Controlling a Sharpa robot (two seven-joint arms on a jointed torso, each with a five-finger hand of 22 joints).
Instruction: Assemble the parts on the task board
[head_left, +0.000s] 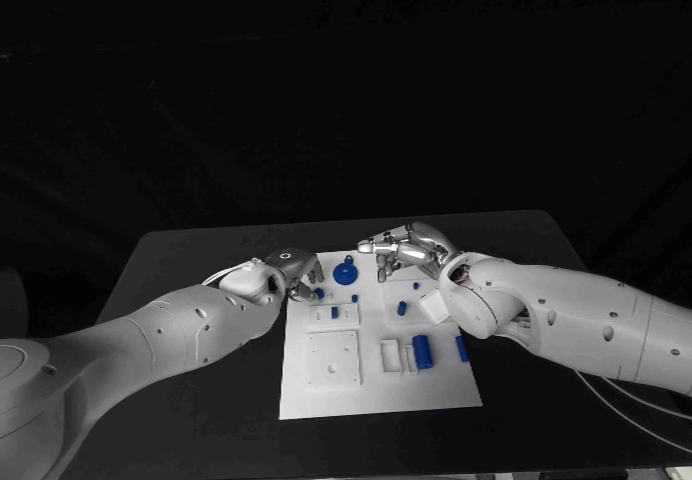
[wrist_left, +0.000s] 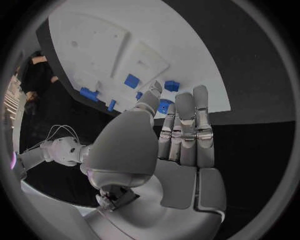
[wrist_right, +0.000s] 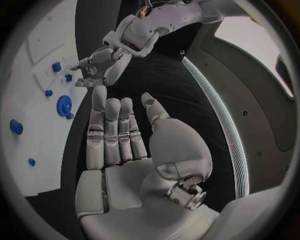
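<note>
The white task board (head_left: 378, 385) lies flat in the lower middle of the head view, on the black table (head_left: 188, 420). Small blue parts are scattered over its upper half: a round blue disc (head_left: 345, 271) near the board's top edge, a few small blue blocks (head_left: 333, 312) below it, and a taller blue cylinder (head_left: 421, 349) standing right of centre, beside a pale rectangular block (head_left: 389, 355). A square recessed panel (head_left: 333, 358) fills the board's left middle. The left hand (head_left: 289, 268) sits at the board's upper left corner, just beside the disc; in the left wrist view its fingers (wrist_left: 186, 131) are bent and close together, pointing toward the blue pieces and grasping nothing. The right hand (head_left: 407, 250) hangs over the board's upper right edge, above the small parts. In the right wrist view the right hand's fingers (wrist_right: 112, 132) are partly curled and side by side with the thumb apart, the palm bare and nothing held. The two hands are near each other but apart, with the disc between them.
</note>
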